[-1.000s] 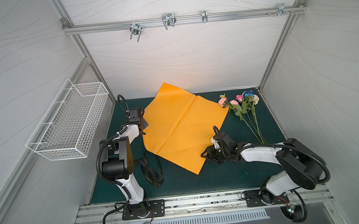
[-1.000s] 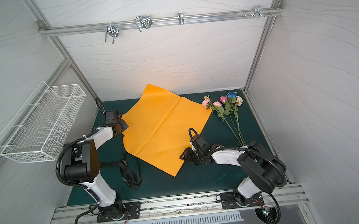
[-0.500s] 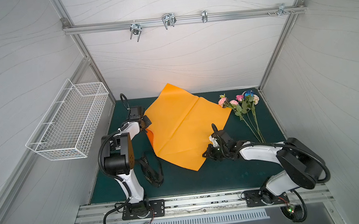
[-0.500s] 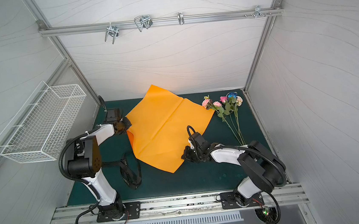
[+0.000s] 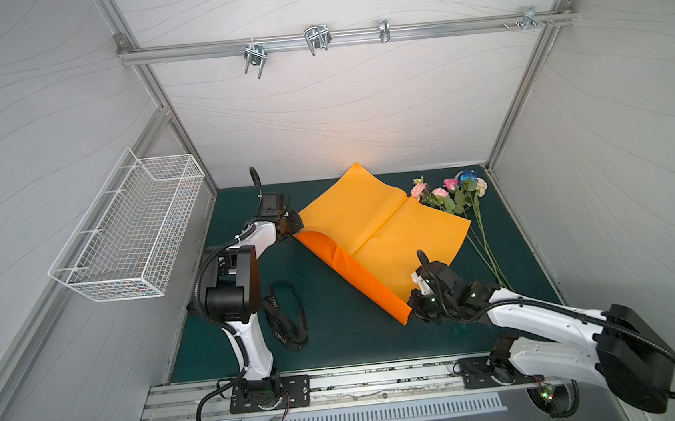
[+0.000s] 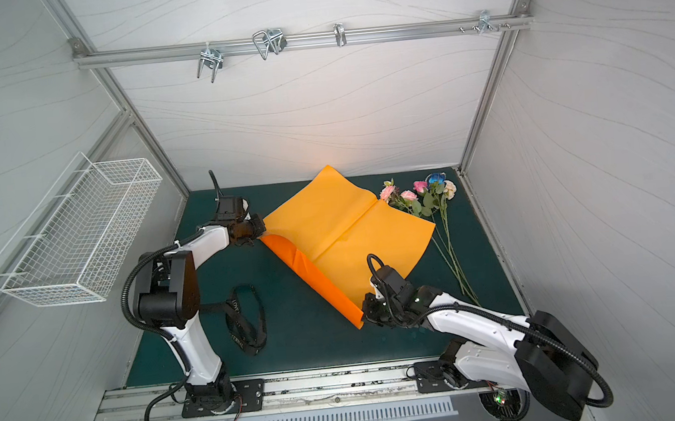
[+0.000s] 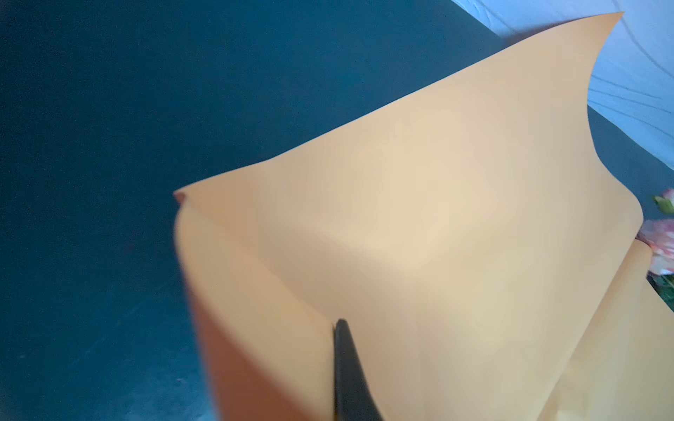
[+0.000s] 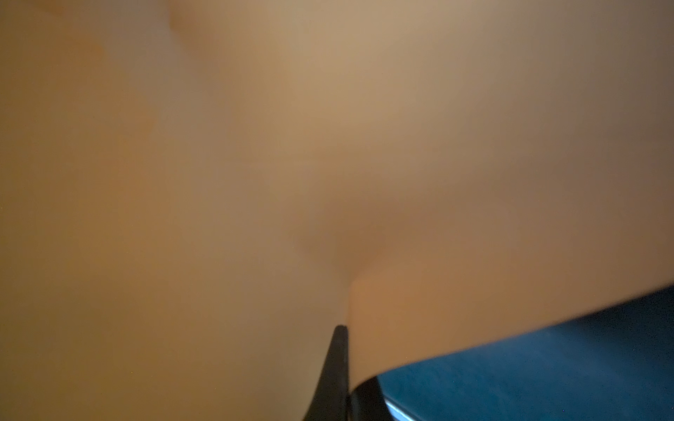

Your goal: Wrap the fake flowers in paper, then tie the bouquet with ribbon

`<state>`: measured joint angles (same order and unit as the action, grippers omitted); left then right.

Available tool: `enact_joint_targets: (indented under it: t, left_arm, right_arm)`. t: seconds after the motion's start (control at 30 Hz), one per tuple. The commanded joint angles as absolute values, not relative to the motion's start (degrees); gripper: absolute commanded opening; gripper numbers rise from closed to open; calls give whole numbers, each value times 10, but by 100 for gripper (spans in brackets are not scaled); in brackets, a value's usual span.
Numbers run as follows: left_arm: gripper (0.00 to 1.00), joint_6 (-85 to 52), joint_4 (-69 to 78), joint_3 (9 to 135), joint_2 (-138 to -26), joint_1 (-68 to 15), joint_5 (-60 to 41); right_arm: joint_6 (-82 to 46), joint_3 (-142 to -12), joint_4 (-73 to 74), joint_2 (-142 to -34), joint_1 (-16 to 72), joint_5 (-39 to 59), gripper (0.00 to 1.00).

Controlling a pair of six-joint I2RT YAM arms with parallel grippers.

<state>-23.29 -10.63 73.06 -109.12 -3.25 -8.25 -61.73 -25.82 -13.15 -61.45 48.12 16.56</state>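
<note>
The bouquet of fake flowers (image 5: 457, 197) (image 6: 426, 197) lies at the back right of the green mat, pink, cream and blue blooms toward the wall, thin stems running forward. The orange wrapping paper (image 5: 375, 233) (image 6: 342, 232) is lifted off the mat and its right edge overlaps the blooms. My left gripper (image 5: 295, 228) (image 6: 262, 234) is shut on the paper's left corner; one black finger (image 7: 346, 368) shows against the sheet (image 7: 419, 237). My right gripper (image 5: 410, 312) (image 6: 364, 315) is shut on the paper's front corner (image 8: 364, 328). Pink blooms (image 7: 662, 244) peek past the sheet.
A black ribbon with white lettering (image 5: 285, 320) (image 6: 245, 321) lies looped on the mat (image 5: 339, 344) by the left arm's base. A white wire basket (image 5: 129, 234) hangs on the left wall. Metal hooks (image 5: 316, 40) hang from the rail above.
The left arm has carried the orange paper to the right and its near edge is raised, so the sheet now curves and reaches the flowers. The right gripper closed on the front corner.
</note>
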Motion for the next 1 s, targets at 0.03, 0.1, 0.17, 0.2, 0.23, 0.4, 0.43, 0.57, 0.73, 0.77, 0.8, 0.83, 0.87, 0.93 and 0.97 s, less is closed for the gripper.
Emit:
enact_joint_targets:
  t: [0.03, 0.1, 0.17, 0.2, 0.23, 0.4, 0.43, 0.57, 0.73, 0.77, 0.8, 0.83, 0.87, 0.93, 0.97]
  left_arm:
    - [0, -231, -101, 737, -1087, -29, -78]
    - [0, -229, -104, 737, -1086, -29, -81]
    - [0, -231, -104, 734, -1084, -29, -84]
    - [0, -232, -104, 732, -1083, -29, -84]
    - [0, -234, -103, 729, -1084, -29, -82]
    - [0, -237, -107, 725, -1088, -29, -81]
    - [0, -236, -107, 725, -1090, -28, -81]
    - [0, -236, -108, 729, -1094, -27, -73]
    - [0, -235, -118, 747, -1104, -26, -77]
    - [0, -236, -119, 748, -1105, -27, -77]
    - [0, -237, -119, 750, -1106, -26, -78]
    - [0, -237, -119, 751, -1107, -26, -81]
    - [0, -237, -121, 752, -1108, -26, -81]
    - [14, -239, -123, 755, -1110, -26, -85]
    - [25, -240, -125, 755, -1109, -27, -87]
  right_arm:
    - [-641, -261, -206, -590, 499, 155, 0]
    - [-639, -264, -218, -594, 506, 154, 0]
    - [-632, -269, -229, -606, 507, 154, 5]
    - [-628, -272, -232, -612, 508, 153, 10]
    - [-624, -275, -233, -619, 508, 151, 24]
    - [-585, -318, -287, -639, 507, 110, 53]
    - [-570, -331, -309, -639, 506, 93, 58]
    - [-508, -383, -407, -616, 483, 21, 67]
    - [-433, -430, -478, -572, 385, -6, 68]
    - [-416, -440, -486, -566, 358, -11, 68]
    - [-399, -454, -492, -562, 330, -14, 68]
    - [-381, -468, -496, -562, 300, -19, 68]
    - [-368, -480, -497, -564, 277, -22, 68]
    - [-340, -506, -492, -577, 210, -30, 68]
    - [-327, -518, -488, -587, 181, -35, 68]
